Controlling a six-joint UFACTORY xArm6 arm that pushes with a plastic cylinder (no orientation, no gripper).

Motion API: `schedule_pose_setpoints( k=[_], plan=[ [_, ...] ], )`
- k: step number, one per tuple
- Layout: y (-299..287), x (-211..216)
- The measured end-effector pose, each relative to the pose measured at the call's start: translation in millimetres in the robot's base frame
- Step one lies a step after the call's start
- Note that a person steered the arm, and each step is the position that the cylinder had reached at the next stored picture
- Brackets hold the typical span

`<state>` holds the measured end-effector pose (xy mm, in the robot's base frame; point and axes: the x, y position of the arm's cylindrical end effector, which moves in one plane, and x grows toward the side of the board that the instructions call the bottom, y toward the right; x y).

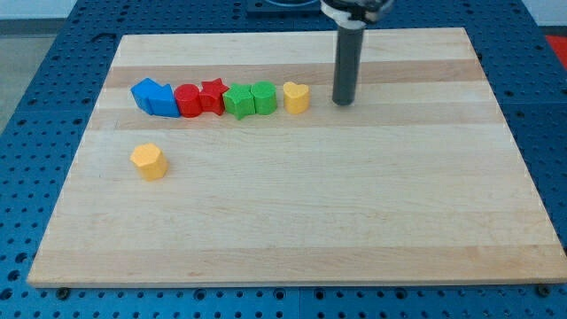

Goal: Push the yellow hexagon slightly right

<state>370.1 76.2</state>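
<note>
Standing near the view's top, right of centre, my tip (343, 102) rests on the wooden board (292, 221). It is a plain dark rod end, with no jaws to spread or press together, and it touches no block.

The yellow hexagon (149, 161) sits alone at the view's left, below the row of blocks, well apart from my tip, which lies up and far to its right.

The row runs along the board's upper part, left to right: two blue blocks (155, 97) touching, shapes hard to make out; a red block (187, 100), rounded; a red star (211, 94); a green star-like block (237, 100); a second green block (263, 96); then a yellow heart-like block (296, 97). That last block is the nearest to my tip, just to its left, with a gap between.

A blue pegboard table (53, 53) surrounds the board.
</note>
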Motion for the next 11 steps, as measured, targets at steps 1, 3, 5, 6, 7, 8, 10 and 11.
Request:
schedule_pose_setpoints(
  k=[1, 3, 5, 6, 7, 8, 10, 11],
  plan=[
    [-30.3, 60.0],
    [-175.7, 164.1],
    [-364.9, 162.9],
    [-380.4, 140.7],
    [-373.0, 96.5],
    [-340.3, 89.2],
    [-237.6, 113.5],
    [-197.9, 105.8]
  ],
)
